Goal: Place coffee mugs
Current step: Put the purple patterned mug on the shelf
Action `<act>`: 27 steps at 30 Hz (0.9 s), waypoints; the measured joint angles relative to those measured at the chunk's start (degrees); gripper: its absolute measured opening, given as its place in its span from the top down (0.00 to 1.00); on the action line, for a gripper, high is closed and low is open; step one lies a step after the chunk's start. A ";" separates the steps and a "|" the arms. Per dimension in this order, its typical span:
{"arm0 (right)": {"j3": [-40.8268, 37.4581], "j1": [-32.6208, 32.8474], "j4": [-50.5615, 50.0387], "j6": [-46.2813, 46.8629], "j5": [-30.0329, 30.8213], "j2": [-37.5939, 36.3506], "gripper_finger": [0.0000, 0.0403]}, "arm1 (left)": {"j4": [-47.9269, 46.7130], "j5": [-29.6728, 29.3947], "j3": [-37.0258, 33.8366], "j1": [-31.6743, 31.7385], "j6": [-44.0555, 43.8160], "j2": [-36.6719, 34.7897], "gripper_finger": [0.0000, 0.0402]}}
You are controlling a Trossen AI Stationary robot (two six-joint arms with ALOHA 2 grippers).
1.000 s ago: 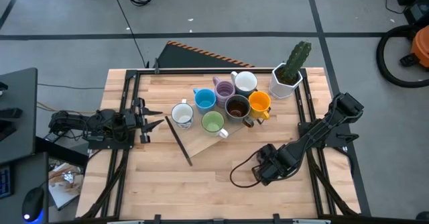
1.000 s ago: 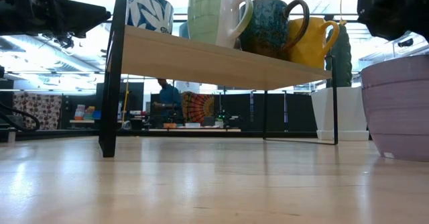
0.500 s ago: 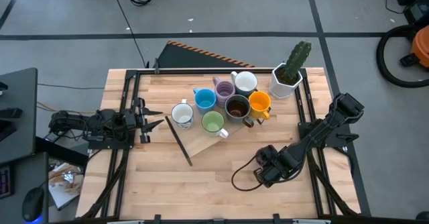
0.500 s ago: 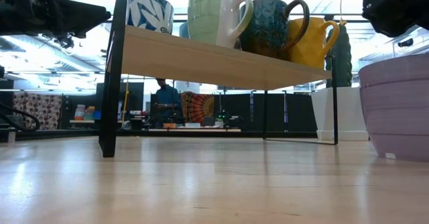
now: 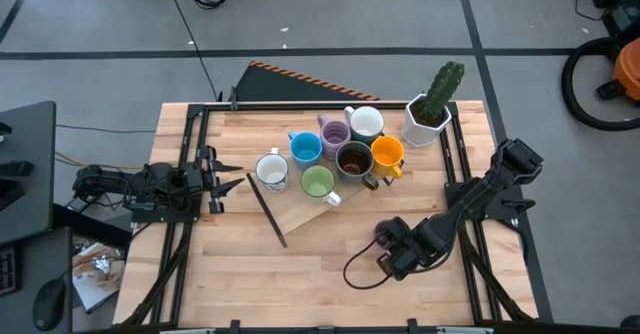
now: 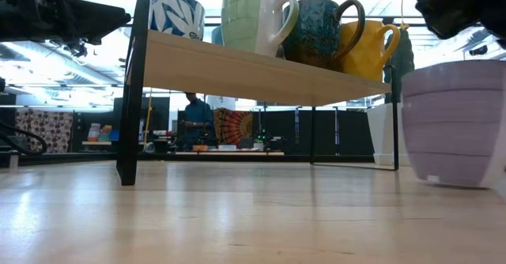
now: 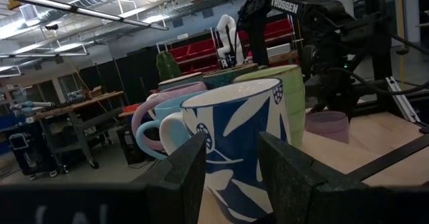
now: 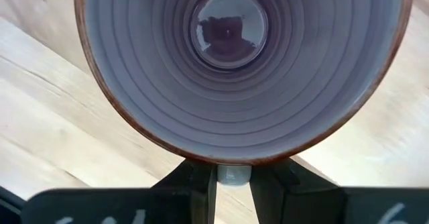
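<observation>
A lavender coffee mug (image 6: 455,122) stands upright at the table's near right, its ribbed inside facing up (image 8: 234,63). My right gripper (image 5: 392,251) is shut on it. Several other coffee mugs stand on a wooden riser (image 5: 300,209) in the middle of the table. Among them are a white-and-blue one (image 5: 271,170), a green one (image 5: 318,183), a dark brown one (image 5: 354,160) and an orange one (image 5: 386,154). My left gripper (image 5: 228,181) waits open and empty at the riser's left end. My right gripper pinches the lavender mug's handle (image 8: 233,175) between its two fingers, just outside the rim. The fingers come from above, pointing down. The mug stays upright with its base at the table top (image 6: 458,183). I cannot tell whether the base still rests on the table.
A white faceted pot with a green cactus (image 5: 430,114) stands at the far right corner. A black cable loop (image 5: 365,269) hangs in the air beside my right gripper. Bare wood stretches along the near edge (image 5: 280,284).
My right gripper has shut on the lavender mug's handle. The mug has shifted a little toward the table's left and stayed upright.
</observation>
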 joint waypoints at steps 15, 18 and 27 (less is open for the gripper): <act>4.45 -7.05 2.76 -10.80 -2.13 0.00 0.83 | 0.00 0.00 0.00 -0.02 -0.06 0.00 0.65; 5.98 -8.14 3.21 -12.82 -1.15 0.00 0.83 | 0.00 0.00 0.00 -0.02 -0.10 0.00 0.65; 17.82 -10.11 2.22 -22.73 -3.35 10.14 0.83 | -0.25 0.00 0.00 -0.02 -0.86 0.00 0.65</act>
